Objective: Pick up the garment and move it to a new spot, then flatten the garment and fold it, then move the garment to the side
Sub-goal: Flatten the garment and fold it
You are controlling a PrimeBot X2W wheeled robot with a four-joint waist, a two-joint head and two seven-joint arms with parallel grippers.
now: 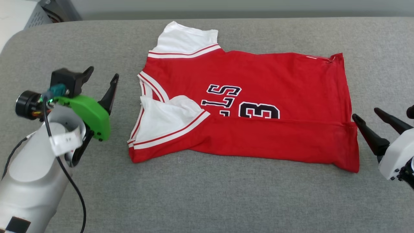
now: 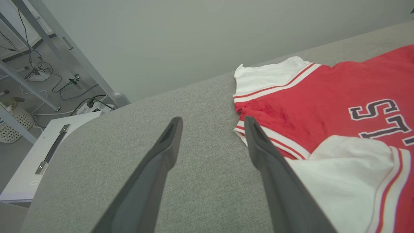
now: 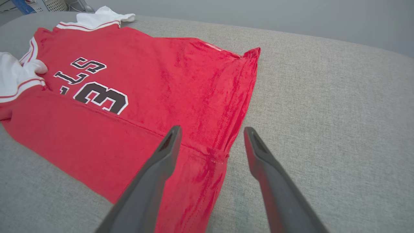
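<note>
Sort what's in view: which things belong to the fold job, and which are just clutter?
Job: garment, partly folded on grey padded surface; left gripper, open; right gripper, open.
Clutter: white cabinet, white basket, power strip, cables, metal frame legs, all beyond the surface's edge.

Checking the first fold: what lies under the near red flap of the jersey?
More of the garment: the folded flap cuts across the black lettering and number, hiding their remaining parts.

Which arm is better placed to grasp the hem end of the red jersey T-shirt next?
Probably right. The right jaws, open, stand at the hem end of the red jersey T-shirt with white sleeves; the left jaws stand beside the collar end.
</note>
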